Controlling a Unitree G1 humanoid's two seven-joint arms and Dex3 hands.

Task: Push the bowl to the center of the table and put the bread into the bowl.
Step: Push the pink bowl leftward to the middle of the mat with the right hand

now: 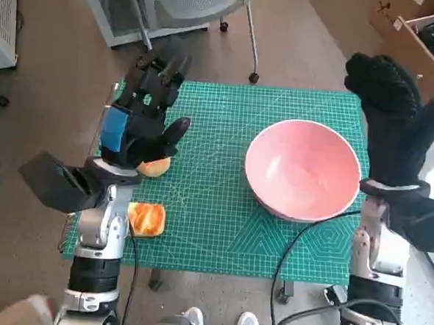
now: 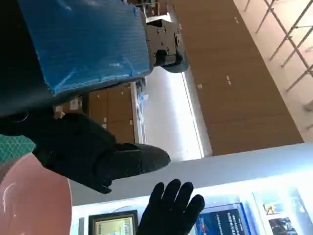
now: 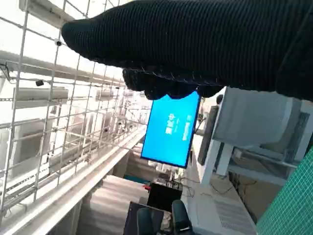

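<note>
Pink round plastic bowl (image 1: 303, 170): light, slick; you push its rim. Golden bread roll (image 1: 155, 167): soft, pinch gently. Left robot hand (image 1: 141, 117), right robot hand (image 1: 396, 118): both spread, empty.

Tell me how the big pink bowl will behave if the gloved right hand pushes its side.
The glossy, round pink bowl will probably slide on the green cutting mat. Wide and shallow, it seems unlikely to tip. The right hand should push low.

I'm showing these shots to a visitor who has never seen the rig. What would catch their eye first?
The big pink bowl on the right side of the green cutting mat, empty. Next, the two raised hands on either side of it: the blue-taped left hand above a piece of bread, and the black-gloved right hand by the bowl's right rim. A second bread piece lies near the mat's front left edge.
</note>
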